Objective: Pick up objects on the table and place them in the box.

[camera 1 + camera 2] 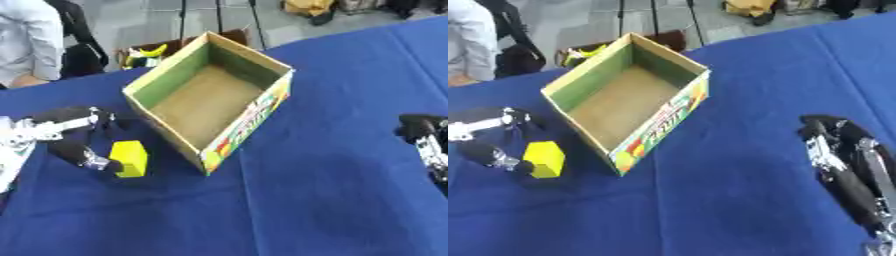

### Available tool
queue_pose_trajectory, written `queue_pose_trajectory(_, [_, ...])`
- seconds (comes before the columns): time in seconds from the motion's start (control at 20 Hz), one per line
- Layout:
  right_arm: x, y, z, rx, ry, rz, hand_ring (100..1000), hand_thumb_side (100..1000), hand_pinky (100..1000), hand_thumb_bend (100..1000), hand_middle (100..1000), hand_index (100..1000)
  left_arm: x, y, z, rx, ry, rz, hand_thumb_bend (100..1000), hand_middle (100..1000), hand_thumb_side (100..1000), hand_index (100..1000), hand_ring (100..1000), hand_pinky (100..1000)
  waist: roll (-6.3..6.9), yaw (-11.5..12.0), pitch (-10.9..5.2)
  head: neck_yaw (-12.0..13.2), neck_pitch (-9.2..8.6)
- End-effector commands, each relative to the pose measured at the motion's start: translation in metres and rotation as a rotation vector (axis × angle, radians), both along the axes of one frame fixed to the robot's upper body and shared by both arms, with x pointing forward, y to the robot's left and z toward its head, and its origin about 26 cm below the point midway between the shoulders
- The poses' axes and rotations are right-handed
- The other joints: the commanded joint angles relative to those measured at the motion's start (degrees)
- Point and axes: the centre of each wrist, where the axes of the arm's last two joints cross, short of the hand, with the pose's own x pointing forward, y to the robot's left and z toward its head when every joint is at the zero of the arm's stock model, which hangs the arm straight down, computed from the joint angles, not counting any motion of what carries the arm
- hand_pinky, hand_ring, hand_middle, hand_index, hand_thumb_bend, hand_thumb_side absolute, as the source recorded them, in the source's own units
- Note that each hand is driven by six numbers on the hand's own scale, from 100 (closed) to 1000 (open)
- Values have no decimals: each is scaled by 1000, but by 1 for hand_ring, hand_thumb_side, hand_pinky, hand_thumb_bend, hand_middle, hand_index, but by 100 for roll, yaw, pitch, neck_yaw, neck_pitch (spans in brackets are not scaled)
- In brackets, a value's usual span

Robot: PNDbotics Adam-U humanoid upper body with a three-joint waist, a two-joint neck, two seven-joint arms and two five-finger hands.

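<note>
Nearest the camera lay bare blue tablecloth [289, 210], filling the lower part of the frame.

At the right edge, about mid-height, the robot's right hand [842, 160] rested over the cloth, black and silver, its fingers stretched out long and holding nothing. It sat well apart from everything else on the table.

At the left edge, at about the same height, was the left hand [74, 137]. Its fingers and thumb were parted around one yellow block [129, 158], the only loose object visible on the table. One finger [92, 161] touched the block's left side; the others arched above it. Whether the block was fully pinched or only touched could not be told for sure, though the hand appeared spread around it. The block stood on the cloth, or just above it, beside the near left corner of the box and outside it.

Further back, in the upper middle of the frame, stood one cardboard box [254, 117], open at the top, set askew to the table edge. Its inner walls were green and brown, its right outer wall printed in bright colours. Nothing showed inside it.

Beyond the far table edge, one second brown box [153, 50] held something yellow, green and black that could not be made out.
</note>
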Motion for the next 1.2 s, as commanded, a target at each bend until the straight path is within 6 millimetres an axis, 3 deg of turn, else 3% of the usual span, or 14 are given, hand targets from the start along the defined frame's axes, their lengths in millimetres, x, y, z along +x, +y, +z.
queue_pose_trajectory(0.05, [-3, 0, 8, -10, -28, 12, 868, 721, 823, 100, 606, 760, 2, 8, 9, 134, 59, -93, 751, 797, 681, 932, 673, 440, -20, -9, -112, 23, 22])
queue_pose_trajectory(0.75, [-3, 0, 9, -8, -30, 13, 869, 717, 823, 100, 605, 760, 9, 12, -10, 173, 152, -69, 758, 748, 644, 851, 669, 446, 4, -37, -72, 0, 15])
queue_pose_trajectory(1.2, [-2, -1, 9, 1, -25, 11, 870, 713, 823, 100, 604, 760, -1, -5, -3, 289, 95, -136, 736, 728, 653, 843, 662, 452, -31, -4, -63, -35, -33])
